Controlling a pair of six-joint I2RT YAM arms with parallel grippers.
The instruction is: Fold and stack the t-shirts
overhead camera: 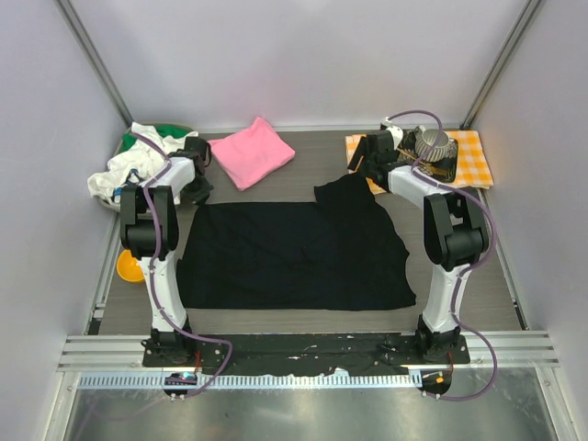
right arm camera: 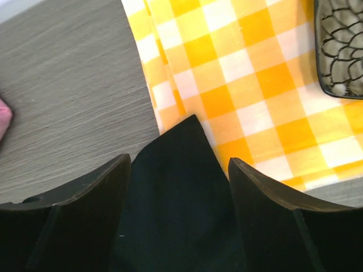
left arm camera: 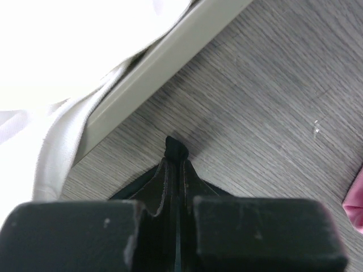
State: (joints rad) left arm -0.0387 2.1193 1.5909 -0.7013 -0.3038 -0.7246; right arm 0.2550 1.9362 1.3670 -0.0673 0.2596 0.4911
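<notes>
The black t-shirt (overhead camera: 294, 257) lies spread flat across the middle of the table. Its far right corner is drawn up toward the checked cloth. My left gripper (overhead camera: 196, 188) is at the shirt's far left corner. In the left wrist view that gripper (left arm camera: 176, 161) is shut on a pinch of black cloth (left arm camera: 174, 148) that pokes out past the tips. My right gripper (overhead camera: 363, 170) stands open over the far right corner. In the right wrist view the black cloth (right arm camera: 176, 192) lies between the spread fingers of this gripper (right arm camera: 179, 158). The pink t-shirt (overhead camera: 251, 152) lies folded at the back.
An orange-and-white checked cloth (overhead camera: 469, 156) with a patterned black tray on it lies at the back right, partly under the black corner (right arm camera: 187, 127). A white cloth heap (overhead camera: 115, 175) spills over the rim of a basket at the back left. A yellow object (overhead camera: 129, 266) sits just inside the left edge.
</notes>
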